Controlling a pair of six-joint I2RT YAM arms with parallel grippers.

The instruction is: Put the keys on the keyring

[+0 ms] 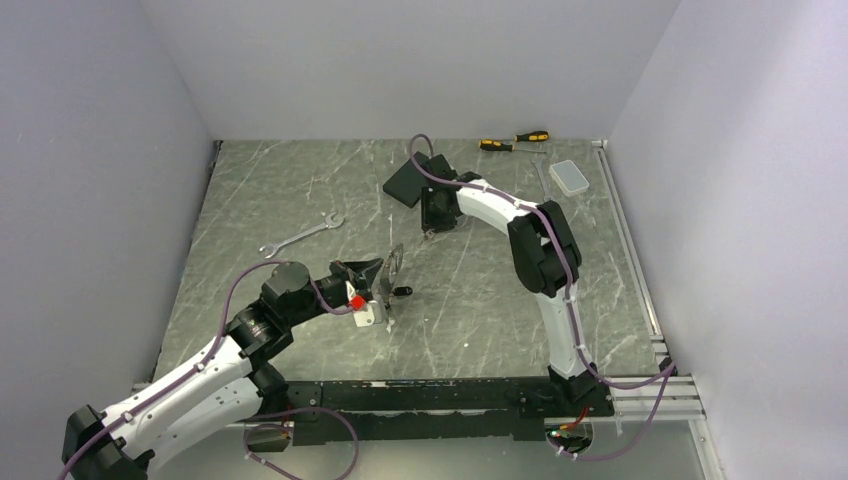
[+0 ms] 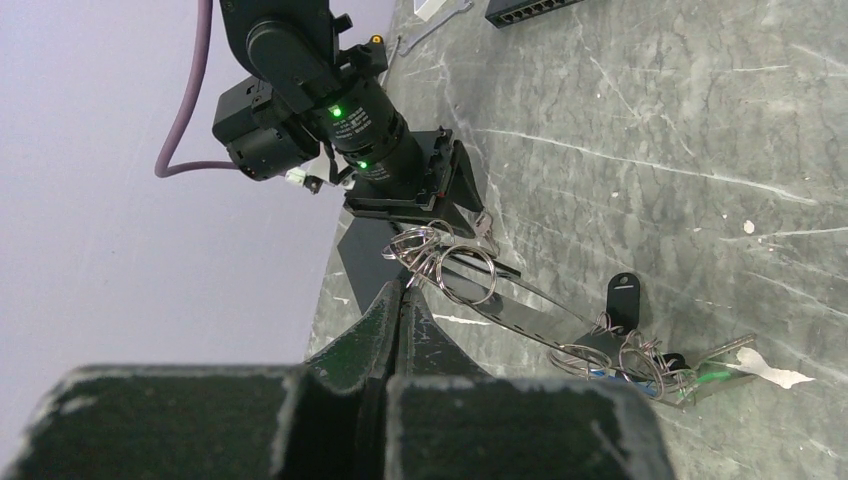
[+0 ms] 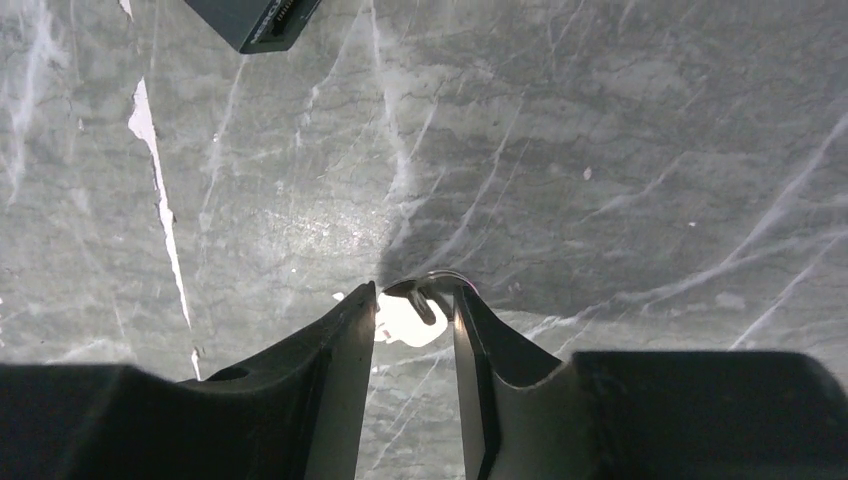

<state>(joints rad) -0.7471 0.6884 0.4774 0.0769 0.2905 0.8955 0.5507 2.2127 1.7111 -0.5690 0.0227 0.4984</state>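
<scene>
Handling: keyring (image 1: 396, 263) is thin, stiff wire, light and slick, likely to swivel in a pinch; the keys (image 2: 640, 365) are small and dangle loose, so are best taken by their plastic heads
Keyring place: mid-bench, a little toward the left edge, raised on end; black tag (image 2: 622, 296) and green key (image 2: 722, 368) bunched at its low end
Left hand (image 2: 400, 300): fingers together, clamped on the keyring's other end
Right hand (image 3: 415, 320): mid-bench nearer the far edge, fingers slightly apart around a pale-headed key (image 3: 405, 322) on a split ring; cannot tell whether it grips
Around: wrench (image 1: 301, 235) toward the left edge, black box (image 1: 405, 183) just beyond the right hand, screwdrivers (image 1: 515, 140) at the far edge, clear plastic box (image 1: 570, 177) near the far right corner
In the way: probably the bunched keys and small rings crowding the loop
</scene>
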